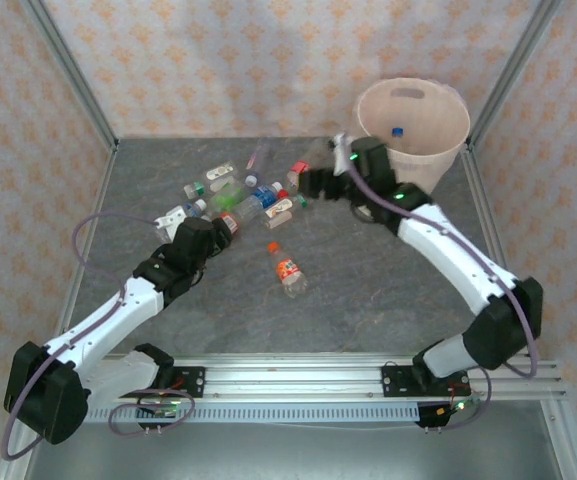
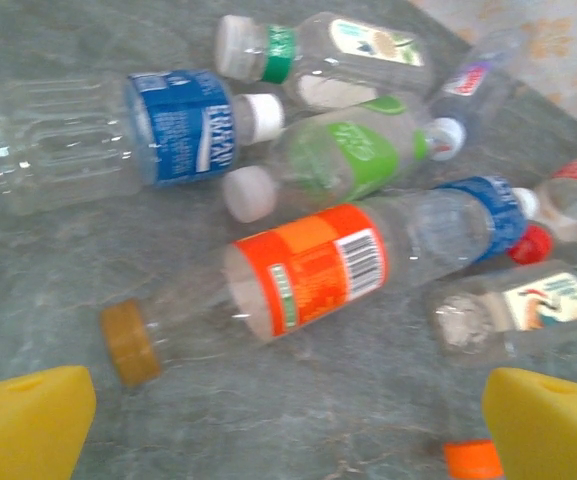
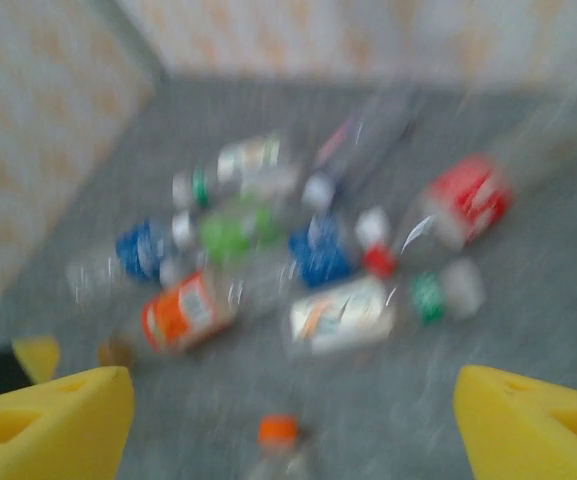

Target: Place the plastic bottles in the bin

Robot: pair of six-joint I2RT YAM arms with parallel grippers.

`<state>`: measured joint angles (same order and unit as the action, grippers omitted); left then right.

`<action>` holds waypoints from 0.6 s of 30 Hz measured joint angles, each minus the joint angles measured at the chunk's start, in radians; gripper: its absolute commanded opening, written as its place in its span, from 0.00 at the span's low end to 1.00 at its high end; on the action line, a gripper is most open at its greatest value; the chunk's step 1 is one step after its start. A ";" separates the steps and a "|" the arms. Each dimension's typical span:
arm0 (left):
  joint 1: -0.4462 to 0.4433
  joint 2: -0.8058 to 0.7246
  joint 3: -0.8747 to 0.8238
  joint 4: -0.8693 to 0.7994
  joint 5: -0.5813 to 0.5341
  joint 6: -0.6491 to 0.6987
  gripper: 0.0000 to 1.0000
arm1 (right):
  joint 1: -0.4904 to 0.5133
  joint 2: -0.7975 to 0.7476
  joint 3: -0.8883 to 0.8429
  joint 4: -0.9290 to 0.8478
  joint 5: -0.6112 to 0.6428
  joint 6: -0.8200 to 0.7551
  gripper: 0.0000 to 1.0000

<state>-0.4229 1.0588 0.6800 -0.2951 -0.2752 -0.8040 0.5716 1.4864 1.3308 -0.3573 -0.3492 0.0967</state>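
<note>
Small clear bottles [image 1: 250, 195] — ribbed plastic, labels orange, blue, green, red — lie heaped on the mottled grey table [image 1: 368, 290] left of the bin [image 1: 438, 150], a smooth tapered beige tub. The left gripper [image 2: 288, 415] and right gripper [image 3: 293, 410] — jaws apart, empty.
</note>
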 measured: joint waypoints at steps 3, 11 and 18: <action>0.007 0.018 0.000 -0.029 -0.018 -0.014 1.00 | 0.101 0.092 -0.069 -0.041 0.030 0.038 0.99; 0.007 0.053 0.003 -0.057 -0.021 -0.037 1.00 | 0.243 0.281 -0.100 -0.134 0.083 0.069 1.00; 0.007 0.077 0.007 -0.058 -0.021 -0.037 1.00 | 0.291 0.433 -0.056 -0.169 0.131 0.074 0.79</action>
<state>-0.4160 1.1355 0.6868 -0.3531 -0.2962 -0.8406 0.8627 1.9190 1.2747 -0.5259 -0.2184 0.1707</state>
